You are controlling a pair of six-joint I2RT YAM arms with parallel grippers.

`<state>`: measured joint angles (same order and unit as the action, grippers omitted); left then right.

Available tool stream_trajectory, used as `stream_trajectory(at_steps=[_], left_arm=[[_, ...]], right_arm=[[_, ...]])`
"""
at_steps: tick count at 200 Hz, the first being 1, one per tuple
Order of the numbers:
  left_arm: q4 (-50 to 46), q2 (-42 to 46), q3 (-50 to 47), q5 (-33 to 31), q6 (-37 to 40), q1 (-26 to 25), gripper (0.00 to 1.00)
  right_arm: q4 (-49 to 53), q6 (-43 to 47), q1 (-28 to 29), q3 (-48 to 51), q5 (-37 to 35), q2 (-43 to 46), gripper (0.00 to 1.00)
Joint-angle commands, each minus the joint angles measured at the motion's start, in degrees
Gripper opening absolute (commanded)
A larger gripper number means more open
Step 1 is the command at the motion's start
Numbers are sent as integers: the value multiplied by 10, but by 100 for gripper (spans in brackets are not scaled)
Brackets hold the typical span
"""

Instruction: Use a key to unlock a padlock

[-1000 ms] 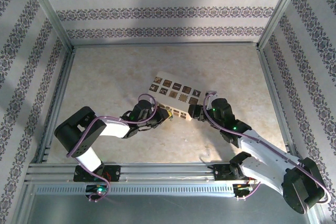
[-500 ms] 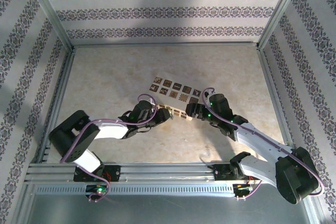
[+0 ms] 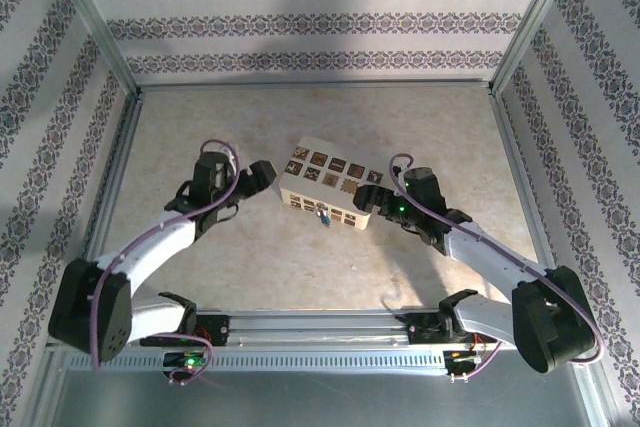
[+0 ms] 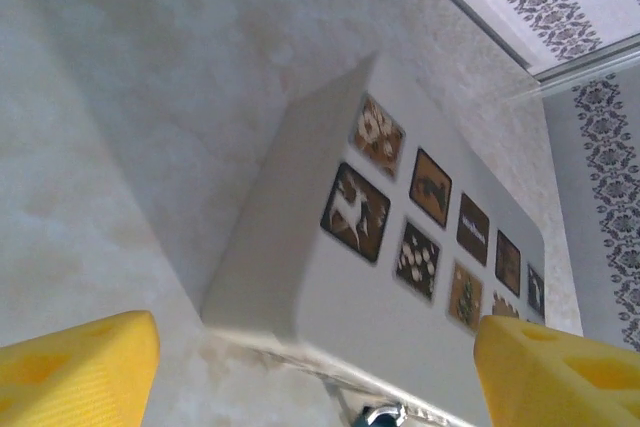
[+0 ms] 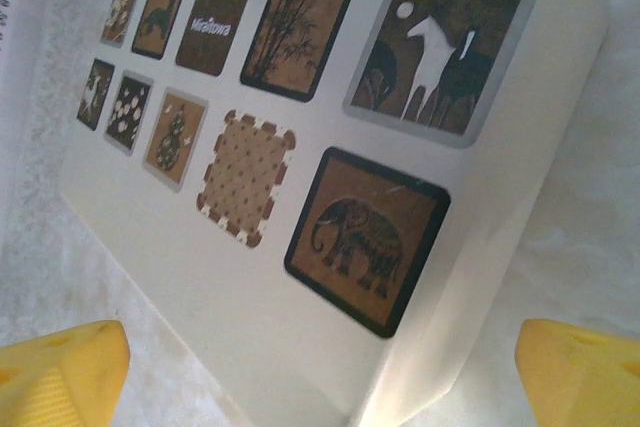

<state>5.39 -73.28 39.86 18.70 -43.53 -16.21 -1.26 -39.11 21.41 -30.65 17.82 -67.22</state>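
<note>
Left gripper (image 3: 264, 170) pulled off box (image 3: 330, 175), jaws apart; right gripper (image 3: 364, 200) open at box's right end; overhead shows padlock (image 3: 322, 214) beside box.

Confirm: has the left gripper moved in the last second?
Yes. The left gripper swung left, away from the front rail, off the cream box.

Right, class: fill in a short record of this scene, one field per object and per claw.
largest item: cream rectangular box with dark patterned squares, mid-table
task item: tiny blue padlock with silvery parts, at the box's near side
left claw: open, empty, left of the box
right claw: open, empty, at the box's right end
key: too small to make out
</note>
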Motion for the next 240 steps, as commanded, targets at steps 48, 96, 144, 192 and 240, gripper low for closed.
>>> stream_trajectory(at_steps=[48,96,144,192,240], left_arm=[[26,-243,157,235,76,11,77],[31,-222,136,239,71,-17,75],[85,-142,16,201,4,-49,75],[20,-62,-7,127,21,-51,77],[-63,18,22,92,53,-30,79]], right_arm=[[-26,12,-13,-68,40,-86,98],[-24,65,-16,-136,80,-153,97],[-30,128,-19,-226,104,-247,97],[-22,160,-50,-220,51,-226,98],[-9,159,-92,-91,66,-56,97]])
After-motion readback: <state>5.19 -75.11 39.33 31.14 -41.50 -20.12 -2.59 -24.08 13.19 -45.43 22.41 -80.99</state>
